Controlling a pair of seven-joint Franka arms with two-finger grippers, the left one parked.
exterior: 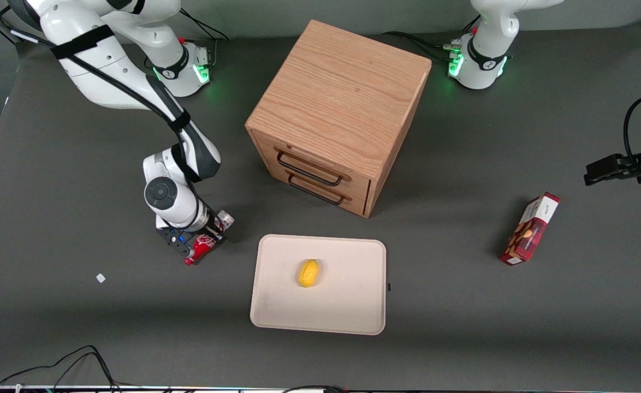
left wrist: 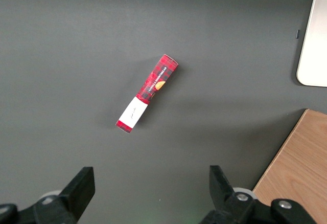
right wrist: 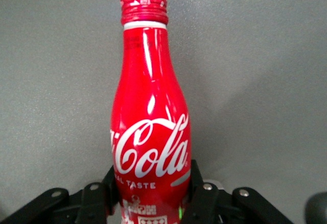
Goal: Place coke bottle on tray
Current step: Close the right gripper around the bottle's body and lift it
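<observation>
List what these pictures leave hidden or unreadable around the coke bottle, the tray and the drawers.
- Coke bottle: its base is cut off in the right wrist view; in the front view the gripper covers its middle.
- Whether the bottle rests on the table or is lifted: cannot tell.
- Wooden cabinet: drawers shut, contents hidden.
- Yellow object on the tray: too small to identify.

setting: probably a robotics lab | evidence: grey mat table [exterior: 53,305], bolted arm bases, loose cables [exterior: 80,360]
</observation>
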